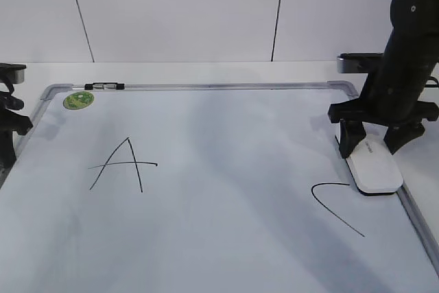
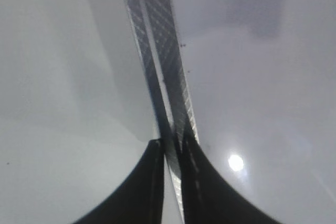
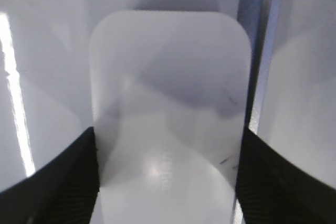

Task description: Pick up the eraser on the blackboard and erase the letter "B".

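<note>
straddling the white rounded plastic eraser (image 1: 372, 166) at the right edge of the large grey-framed white blackboard (image 1: 206, 88), the right gripper (image 1: 374, 147) has its fingers (image 3: 63, 182) against both flanks, seemingly clamped. no black "b" shows between the black "a" (image 1: 122, 164) and the curved stroke (image 1: 334, 204) (perhaps gone). a careless sweep could smear that stroke; the left gripper (image 2: 170, 150) rests closed at the left edge.

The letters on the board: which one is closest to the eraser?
The C, the curved line at the right. Its top end nearly meets the eraser under the right claw. The A sits far away on the left side.
</note>
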You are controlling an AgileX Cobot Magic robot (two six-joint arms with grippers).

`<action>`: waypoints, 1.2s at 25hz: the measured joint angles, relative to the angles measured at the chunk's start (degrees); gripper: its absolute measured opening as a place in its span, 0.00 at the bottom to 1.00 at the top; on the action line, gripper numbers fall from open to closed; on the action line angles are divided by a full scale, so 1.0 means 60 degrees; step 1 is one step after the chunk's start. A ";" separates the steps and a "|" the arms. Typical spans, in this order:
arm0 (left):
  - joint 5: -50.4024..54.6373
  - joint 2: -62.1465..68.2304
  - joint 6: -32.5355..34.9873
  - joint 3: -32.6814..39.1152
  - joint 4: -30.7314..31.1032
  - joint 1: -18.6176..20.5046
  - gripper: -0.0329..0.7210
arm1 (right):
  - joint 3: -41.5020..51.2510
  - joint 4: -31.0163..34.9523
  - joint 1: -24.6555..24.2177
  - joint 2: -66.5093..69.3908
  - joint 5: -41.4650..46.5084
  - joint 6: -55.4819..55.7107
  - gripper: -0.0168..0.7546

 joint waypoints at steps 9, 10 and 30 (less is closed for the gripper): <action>-0.0016 0.0000 0.0016 0.0000 0.0000 0.0000 0.10 | 0.0000 -0.0033 0.0000 0.0000 0.0120 0.0032 0.81; -0.0016 0.0000 0.0016 0.0000 0.0000 0.0000 0.10 | -0.0024 -0.0033 0.0000 0.0000 0.0168 0.0032 0.81; -0.0016 0.0000 0.0016 0.0000 -0.0016 0.0000 0.10 | -0.0482 -0.0049 0.0000 0.0003 0.0851 0.0040 0.79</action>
